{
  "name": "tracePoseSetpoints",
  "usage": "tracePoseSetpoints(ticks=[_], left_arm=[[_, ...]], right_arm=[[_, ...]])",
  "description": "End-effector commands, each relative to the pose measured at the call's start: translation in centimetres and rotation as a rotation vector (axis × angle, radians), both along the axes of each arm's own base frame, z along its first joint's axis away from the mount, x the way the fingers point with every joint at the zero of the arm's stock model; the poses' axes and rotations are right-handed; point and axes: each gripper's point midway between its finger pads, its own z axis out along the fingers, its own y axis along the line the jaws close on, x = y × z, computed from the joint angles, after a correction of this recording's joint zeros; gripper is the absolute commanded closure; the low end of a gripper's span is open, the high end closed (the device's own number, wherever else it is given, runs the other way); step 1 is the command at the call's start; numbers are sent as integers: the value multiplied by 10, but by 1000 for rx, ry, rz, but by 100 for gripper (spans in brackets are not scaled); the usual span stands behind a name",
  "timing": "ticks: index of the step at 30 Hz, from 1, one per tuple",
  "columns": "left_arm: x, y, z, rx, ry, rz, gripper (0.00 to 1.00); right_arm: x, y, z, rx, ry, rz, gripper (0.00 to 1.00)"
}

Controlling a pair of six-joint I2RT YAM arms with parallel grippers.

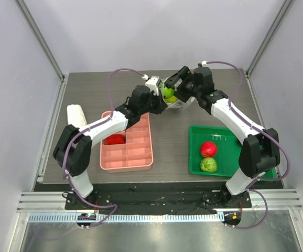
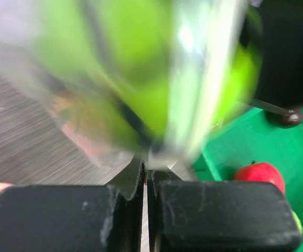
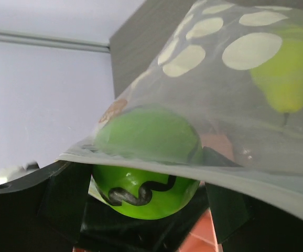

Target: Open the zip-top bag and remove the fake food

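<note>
Over the back of the dark wood-grain tabletop (image 1: 172,136), pale walls (image 1: 141,31) behind, the zip-top bag (image 3: 246,105) hangs midair: left gripper (image 2: 146,178) jaws pressed together on its edge, right gripper (image 3: 143,202) jaws clamping a green ball (image 3: 151,181), pear (image 3: 288,73) inside the bag.

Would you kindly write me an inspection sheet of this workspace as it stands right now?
Surface: dark wood-grain table.
Job's things: zip-top bag held up in the air between both arms, pear inside; round green fruit with a black squiggle, half under the bag's edge; red apple and bumpy green fruit lie in the green tray.
Clutter: pink divided tray with one red piece; white roll at the left.
Grippers: left gripper shut on the bag's edge; right gripper jaws wide, apparently clamping the round green fruit.
Cables: purple cables loop along both arms.
Surroundings: plain walls, metal frame posts; nothing else seen.
</note>
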Motion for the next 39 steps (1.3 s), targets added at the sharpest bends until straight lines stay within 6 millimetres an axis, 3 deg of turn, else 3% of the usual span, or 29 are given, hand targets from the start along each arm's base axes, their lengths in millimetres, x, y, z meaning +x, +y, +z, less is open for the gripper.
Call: tracePoseSetpoints(ticks=[1, 5, 8, 12, 15, 16, 18, 19, 20, 22, 26, 30, 32, 33, 34, 35, 36, 38, 39], left_arm=[[21, 36, 6, 103, -28, 104, 100], [28, 46, -1, 161, -16, 124, 100], [31, 46, -5, 173, -12, 128, 100], [35, 53, -9, 190, -3, 153, 100], [38, 58, -4, 187, -11, 166, 100], [39, 59, -1, 181, -20, 166, 100], [36, 53, 6, 154, -38, 130, 100], [36, 48, 18, 122, -67, 112, 100], [29, 43, 18, 102, -61, 72, 100], [28, 37, 38, 34, -116, 56, 100], [26, 38, 45, 20, -123, 53, 100], [34, 45, 47, 40, -123, 103, 100], [37, 51, 43, 66, -97, 140, 100], [38, 55, 37, 89, -77, 157, 100], [45, 62, 42, 108, -81, 207, 100], [46, 67, 39, 124, -71, 225, 100], [45, 71, 38, 134, -68, 232, 100], [42, 72, 41, 129, -72, 228, 100], [40, 73, 42, 128, -75, 224, 100]], right_arm=[[-32, -18, 50, -123, -127, 76, 98], [-52, -29, 20, -294, -79, 160, 98], [-67, -26, 16, -345, -97, 246, 98], [-89, -23, 26, -412, -138, 337, 99], [-116, -14, 31, -346, -150, 441, 98], [-135, 6, 45, -218, -181, 564, 98], [-149, 15, 43, -133, -148, 629, 98], [-154, 22, 52, -79, -189, 675, 98], [-157, 25, 55, -26, -170, 682, 98], [-155, 31, 53, 31, -186, 702, 98], [-163, 40, 64, 143, -191, 756, 98], [-164, 40, 59, 133, -180, 736, 98], [-164, 30, 48, 38, -150, 676, 98], [-140, 14, 47, -143, -224, 548, 98], [-141, -6, 28, -275, -140, 469, 98], [-138, -20, 28, -366, -141, 395, 98], [-125, -54, 34, -490, -156, 216, 98], [-127, -94, 15, -616, -91, 64, 99], [-130, -118, 17, -663, -90, -37, 98]])
